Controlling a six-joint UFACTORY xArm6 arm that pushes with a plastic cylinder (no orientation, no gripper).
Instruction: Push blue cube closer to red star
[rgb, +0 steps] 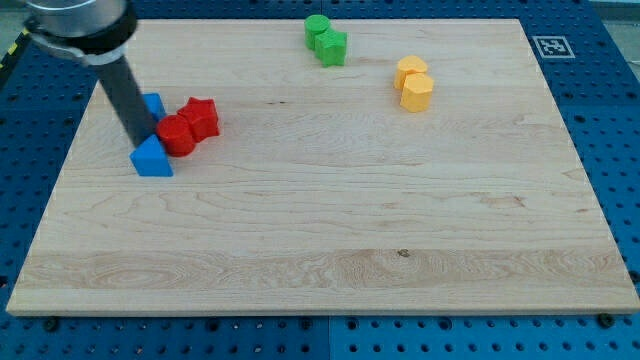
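Observation:
The red star (203, 117) lies at the view's left of the board, with a red round block (177, 134) touching its lower left. The blue cube (153, 104) sits just left of the red blocks, mostly hidden behind my rod. A blue triangular block (151, 158) lies just below them. My tip (142, 139) stands between the blue cube and the blue triangular block, right against the red round block's left side.
Two green blocks (325, 39) sit near the view's top centre. Two yellow blocks (413, 83) lie to their right. The wooden board (330, 260) rests on a blue perforated table. A marker tag (549, 46) is at the top right corner.

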